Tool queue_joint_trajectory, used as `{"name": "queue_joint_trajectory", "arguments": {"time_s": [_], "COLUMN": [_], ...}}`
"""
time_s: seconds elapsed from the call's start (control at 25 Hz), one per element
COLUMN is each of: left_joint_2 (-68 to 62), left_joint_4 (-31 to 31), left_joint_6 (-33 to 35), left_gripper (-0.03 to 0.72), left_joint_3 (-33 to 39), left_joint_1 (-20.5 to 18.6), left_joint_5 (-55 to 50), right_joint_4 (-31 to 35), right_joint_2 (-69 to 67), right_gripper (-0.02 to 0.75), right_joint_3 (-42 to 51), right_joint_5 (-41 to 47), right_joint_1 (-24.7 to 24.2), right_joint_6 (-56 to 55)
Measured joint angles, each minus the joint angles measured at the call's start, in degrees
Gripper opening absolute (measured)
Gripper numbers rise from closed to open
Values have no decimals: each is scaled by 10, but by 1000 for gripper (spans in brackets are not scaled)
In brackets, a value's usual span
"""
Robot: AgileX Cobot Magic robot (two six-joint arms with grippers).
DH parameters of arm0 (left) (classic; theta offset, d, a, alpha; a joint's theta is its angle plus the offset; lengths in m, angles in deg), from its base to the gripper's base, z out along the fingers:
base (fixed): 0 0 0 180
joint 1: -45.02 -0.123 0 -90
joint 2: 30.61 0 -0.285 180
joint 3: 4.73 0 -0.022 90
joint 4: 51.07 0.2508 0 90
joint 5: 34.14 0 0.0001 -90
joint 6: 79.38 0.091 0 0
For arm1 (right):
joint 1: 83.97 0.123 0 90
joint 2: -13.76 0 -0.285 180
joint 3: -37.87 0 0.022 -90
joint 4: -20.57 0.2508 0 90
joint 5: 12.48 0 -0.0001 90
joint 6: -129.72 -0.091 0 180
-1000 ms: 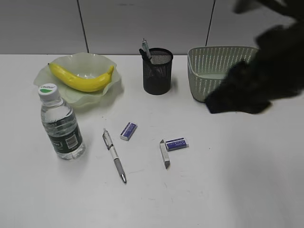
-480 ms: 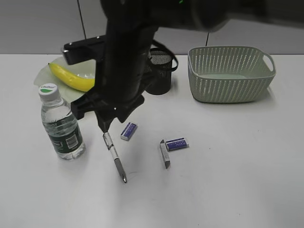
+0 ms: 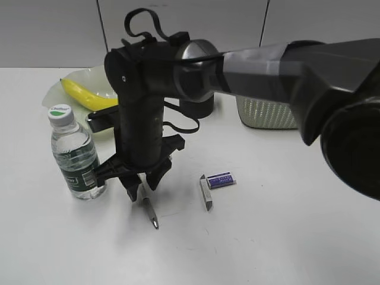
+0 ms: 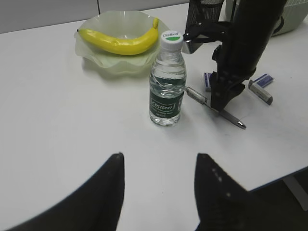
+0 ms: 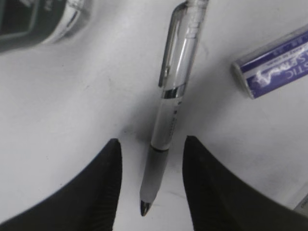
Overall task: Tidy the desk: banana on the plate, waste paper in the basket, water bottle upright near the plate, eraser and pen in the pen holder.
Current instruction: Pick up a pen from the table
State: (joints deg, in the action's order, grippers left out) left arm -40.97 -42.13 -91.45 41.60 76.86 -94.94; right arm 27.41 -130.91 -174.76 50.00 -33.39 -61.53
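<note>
— Where's the right claw?
— Reaching across, pointing straight down, fingers apart astride the pen on the tabletop; left claw hangs apart, near-left.
— Around it?
— Water bottle upright just left; erasers right; banana on plate.
— Changed?
— The arm has dropped lower, hiding one eraser.

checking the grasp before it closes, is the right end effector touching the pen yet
Apart. In the right wrist view the right end effector straddles the pen, with bare desk visible between each finger and the barrel.
</note>
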Motion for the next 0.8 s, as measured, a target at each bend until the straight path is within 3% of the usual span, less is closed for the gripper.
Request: {"name": "queue_joint_trajectory", "arguments": {"time_s": [0.2, 0.48, 0.8], "left_joint_2": [0, 0, 0], "left_joint_4": [0, 0, 0], "left_joint_6": [0, 0, 0], "left_gripper": [354, 353, 352], "left_joint_3": [0, 0, 0], "left_joint_1": [0, 0, 0], "left_joint_5": [0, 0, 0], "right_joint_4": [1, 4, 10], "right_joint_2": [-24, -36, -38], "right_gripper": [314, 124, 116], "right_joint_3": [-1, -7, -17], "right_joint_5": [0, 8, 44], "right_joint_1": [0, -1, -18], "right_joint_6": [-3, -17, -29]}}
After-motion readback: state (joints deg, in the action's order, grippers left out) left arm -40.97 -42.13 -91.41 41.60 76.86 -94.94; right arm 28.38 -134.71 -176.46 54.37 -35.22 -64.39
